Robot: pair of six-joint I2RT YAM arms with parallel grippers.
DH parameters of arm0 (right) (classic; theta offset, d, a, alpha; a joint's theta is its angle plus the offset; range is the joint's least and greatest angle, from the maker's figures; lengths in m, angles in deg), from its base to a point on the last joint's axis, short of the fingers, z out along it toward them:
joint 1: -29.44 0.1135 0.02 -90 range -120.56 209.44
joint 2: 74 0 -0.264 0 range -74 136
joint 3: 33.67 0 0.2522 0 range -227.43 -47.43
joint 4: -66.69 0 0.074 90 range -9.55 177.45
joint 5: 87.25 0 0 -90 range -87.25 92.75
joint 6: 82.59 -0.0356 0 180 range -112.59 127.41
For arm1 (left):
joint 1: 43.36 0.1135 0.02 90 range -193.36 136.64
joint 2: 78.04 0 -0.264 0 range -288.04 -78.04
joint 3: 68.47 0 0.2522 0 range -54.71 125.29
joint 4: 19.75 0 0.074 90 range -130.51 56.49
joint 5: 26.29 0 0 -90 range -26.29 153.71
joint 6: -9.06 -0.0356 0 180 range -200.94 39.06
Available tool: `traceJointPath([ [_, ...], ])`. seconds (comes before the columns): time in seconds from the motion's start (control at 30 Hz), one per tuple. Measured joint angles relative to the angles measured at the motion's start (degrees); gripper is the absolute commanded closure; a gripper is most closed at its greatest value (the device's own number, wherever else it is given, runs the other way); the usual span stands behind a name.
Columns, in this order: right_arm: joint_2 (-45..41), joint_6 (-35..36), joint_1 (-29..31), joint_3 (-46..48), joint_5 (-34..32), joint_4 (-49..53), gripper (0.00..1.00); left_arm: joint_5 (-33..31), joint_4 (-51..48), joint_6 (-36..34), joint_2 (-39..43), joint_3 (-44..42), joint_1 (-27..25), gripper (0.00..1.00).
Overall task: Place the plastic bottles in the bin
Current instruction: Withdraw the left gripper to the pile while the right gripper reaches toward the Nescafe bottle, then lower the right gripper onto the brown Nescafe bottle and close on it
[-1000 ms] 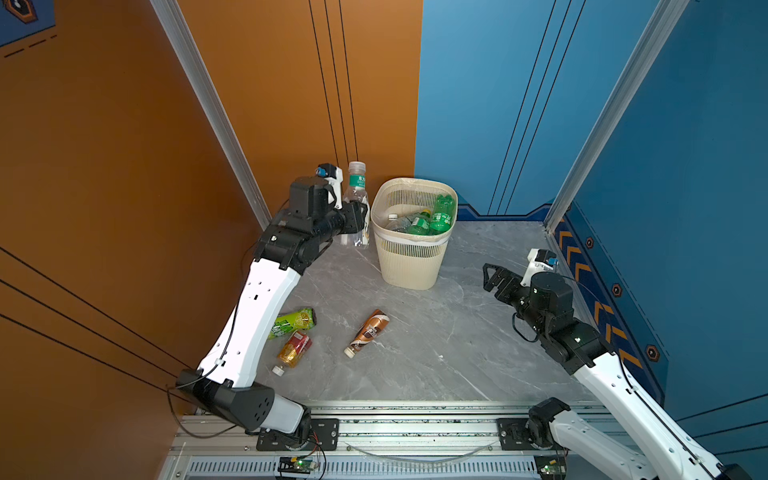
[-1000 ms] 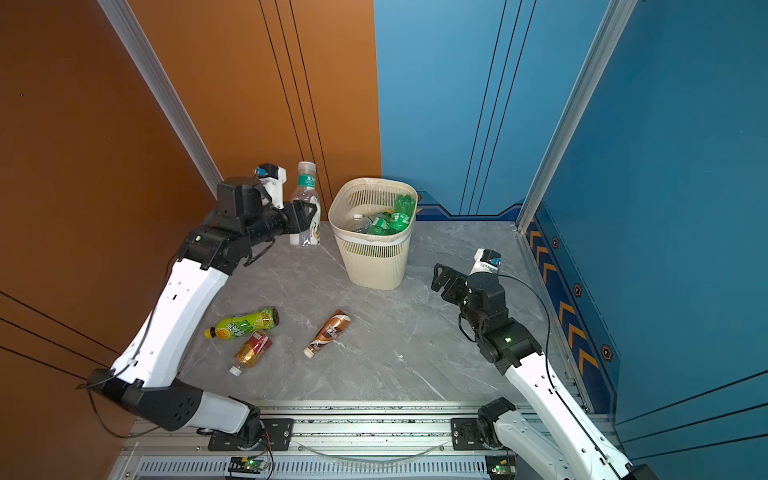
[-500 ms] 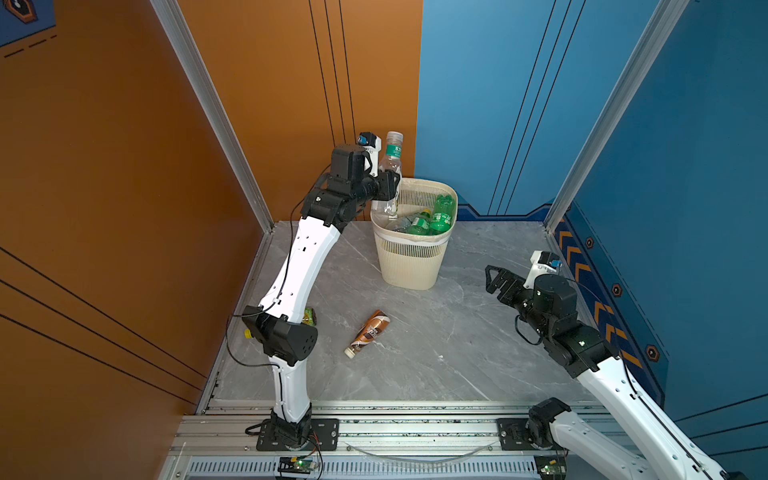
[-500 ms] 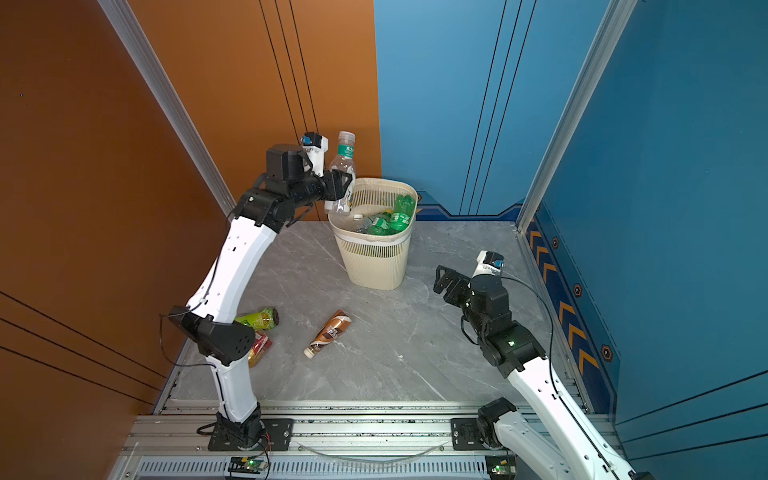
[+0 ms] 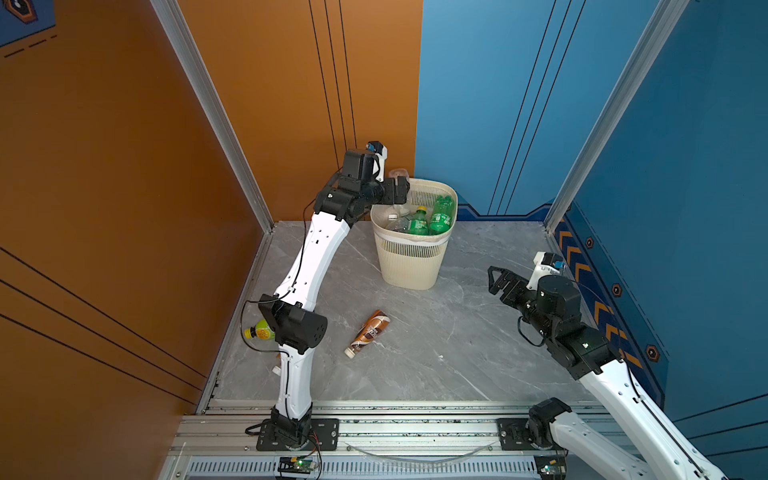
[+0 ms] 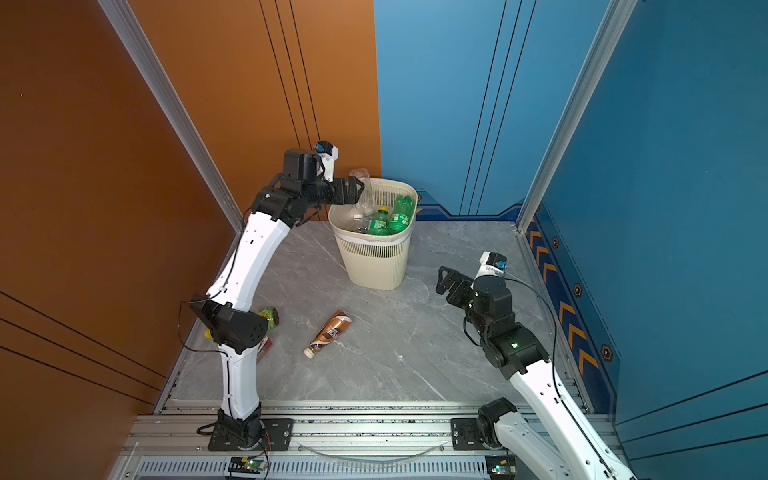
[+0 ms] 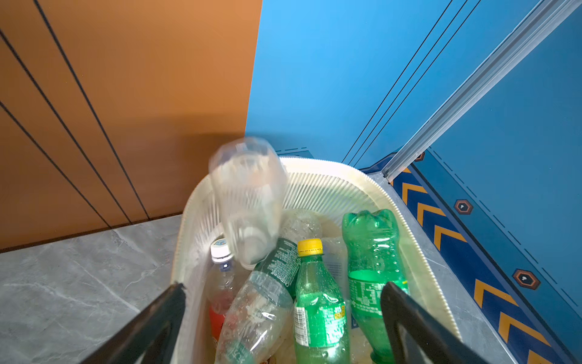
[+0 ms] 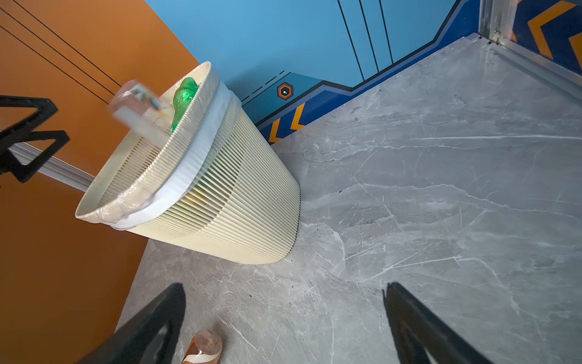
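Note:
The cream slatted bin stands at the back of the grey floor. My left gripper hovers open over its near-left rim. Just beyond its fingers a clear bottle is blurred in mid-air, neck down over the bin. Inside lie two green bottles and clear ones. My right gripper stands open and empty, to the right of the bin.
A brown-labelled bottle lies on the floor in front of the bin. A yellow-green bottle and a red-labelled one lie by the left wall, partly behind the left arm's elbow.
The left arm swung the clear bottle from beside the bin to above its rim, then opened. The bottle has left the fingers and is dropping. The right arm has stayed still.

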Motion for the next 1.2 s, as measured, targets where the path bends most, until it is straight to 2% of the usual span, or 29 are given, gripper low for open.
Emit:
traceJointPath([
  [0.13, 1.0, -0.5, 0.0, 0.0, 0.7, 0.0, 0.00, -1.8, 2.8, 0.1, 13.2, -13.6, 0.0, 0.02],
  [0.2, 1.5, -0.9, 0.1, 0.0, 1.1, 0.0, 0.00, -2.5, 7.3, 0.5, 23.2, -26.0, 0.0, 0.02],
  [0.3, 2.3, -1.5, 1.1, 0.0, 1.2, 0.0, 0.00, -4.0, 15.5, 3.1, 40.9, -49.2, 0.0, 0.02],
  [0.43, 4.4, -3.1, 4.3, 0.1, 1.1, -0.1, 0.00, -7.4, 21.7, 9.2, 61.6, -79.1, 0.2, 0.02],
  [0.57, 8.5, -5.0, 10.6, 0.5, -0.3, -0.1, 0.00, -10.3, 19.6, 15.7, 75.1, -97.7, 1.4, 0.02],
  [0.67, 12.3, -6.4, 16.0, 0.5, -1.5, -0.3, 0.00, -11.9, 15.7, 19.0, 82.2, -103.4, 2.4, 0.03],
  [0.8, 17.8, -8.7, 24.0, 0.4, -3.8, -1.3, 0.00, -12.9, 13.0, 20.9, 88.3, -103.6, 3.9, 0.02],
  [1.03, 30.1, -14.5, 35.2, -4.5, -7.6, -2.9, 0.00, -13.0, 9.6, 21.1, 88.9, -103.2, 4.7, 0.02],
  [1.2, 38.4, -19.5, 40.4, -9.4, -9.6, -4.4, 0.00, -13.0, 7.7, 21.1, 89.7, -103.2, 5.6, 0.02],
])
